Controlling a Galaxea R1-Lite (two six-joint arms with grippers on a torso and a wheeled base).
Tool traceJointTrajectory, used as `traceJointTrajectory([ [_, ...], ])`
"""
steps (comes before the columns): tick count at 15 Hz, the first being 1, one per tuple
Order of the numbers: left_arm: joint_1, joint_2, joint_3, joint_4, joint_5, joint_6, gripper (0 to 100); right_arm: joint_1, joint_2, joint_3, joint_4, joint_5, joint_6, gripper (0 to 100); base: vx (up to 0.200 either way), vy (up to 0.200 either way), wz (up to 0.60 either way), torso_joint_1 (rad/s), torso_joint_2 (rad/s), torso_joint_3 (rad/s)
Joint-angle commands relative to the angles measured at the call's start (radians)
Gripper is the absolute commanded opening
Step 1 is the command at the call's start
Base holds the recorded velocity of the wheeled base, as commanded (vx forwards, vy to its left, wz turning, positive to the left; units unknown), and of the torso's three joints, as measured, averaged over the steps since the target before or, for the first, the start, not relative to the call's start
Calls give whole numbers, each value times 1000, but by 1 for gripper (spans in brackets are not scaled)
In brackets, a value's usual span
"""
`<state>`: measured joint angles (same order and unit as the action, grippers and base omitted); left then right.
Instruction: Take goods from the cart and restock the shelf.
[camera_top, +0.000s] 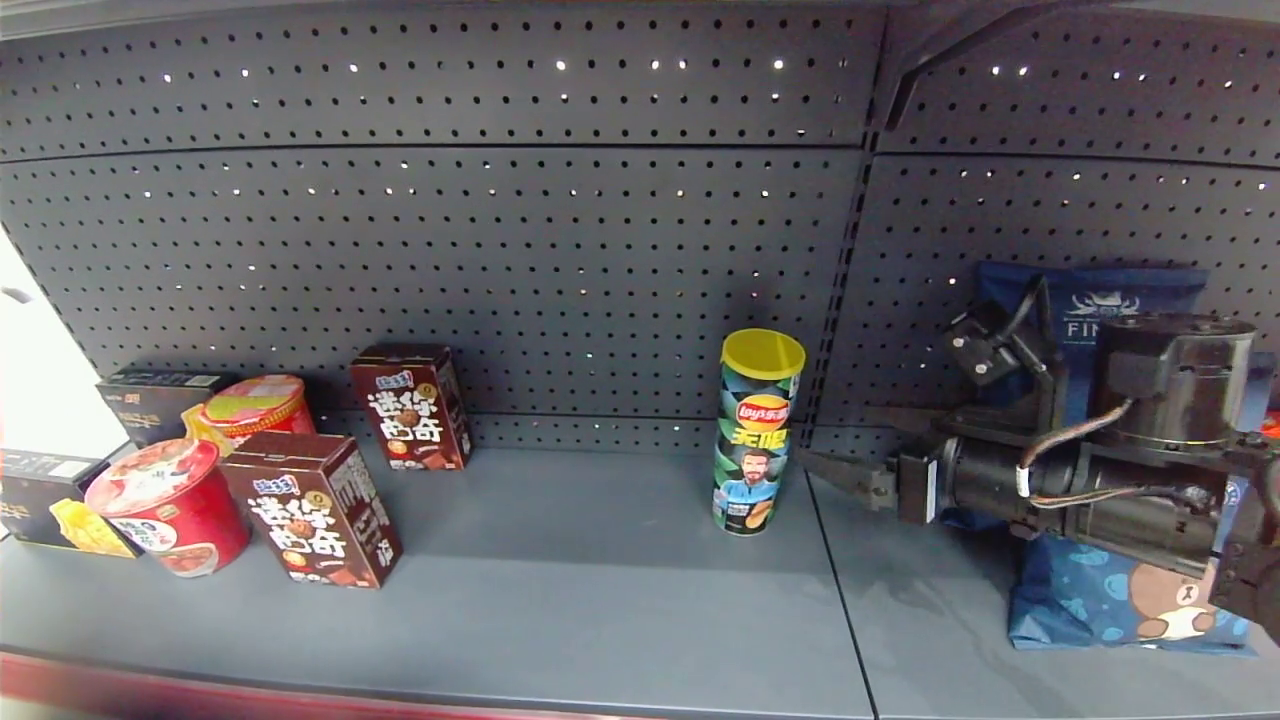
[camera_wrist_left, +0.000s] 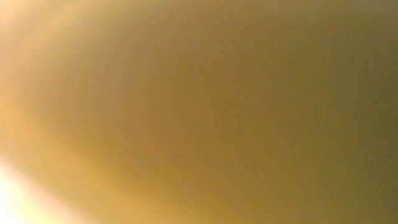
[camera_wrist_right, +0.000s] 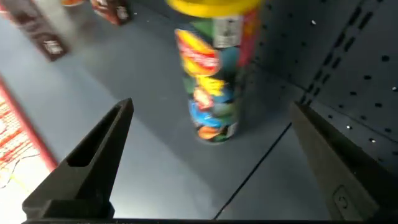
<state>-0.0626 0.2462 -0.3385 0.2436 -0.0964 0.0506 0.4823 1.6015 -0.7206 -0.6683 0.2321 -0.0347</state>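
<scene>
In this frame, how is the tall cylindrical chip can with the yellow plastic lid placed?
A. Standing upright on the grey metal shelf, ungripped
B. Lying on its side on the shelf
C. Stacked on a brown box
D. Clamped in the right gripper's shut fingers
A: the chip can stands upright on the grey shelf, and the right gripper has its fingers spread wide, clear of the can on both sides.

Right arm (camera_top: 1100, 490): matte black cylindrical segments and one glossy black drum-shaped joint housing (camera_top: 1175, 375). Thin brown and black cables (camera_top: 1075, 435) run along the outside, and one carries a white sleeve. Small black camera bracket (camera_top: 990, 345) shows light-coloured screw heads. Right gripper (camera_top: 840, 440): two black tapered wedge-shaped fingers (camera_wrist_right: 93, 162).
</scene>
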Motion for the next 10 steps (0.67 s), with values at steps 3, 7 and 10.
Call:
traceJointTrajectory([
  [3,-16,4,6,2,-3,-12,0,-102,195,-102,-129,124,-1,100,0,0,0,0,0,0],
  [7,-39,8,10,3,-2,-15,0,-94,258,-123,-143,151,-2,100,0,0,0,0,0,0],
  [10,-37,8,12,3,0,-15,0,-87,296,-123,-186,179,-2,100,0,0,0,0,0,0],
])
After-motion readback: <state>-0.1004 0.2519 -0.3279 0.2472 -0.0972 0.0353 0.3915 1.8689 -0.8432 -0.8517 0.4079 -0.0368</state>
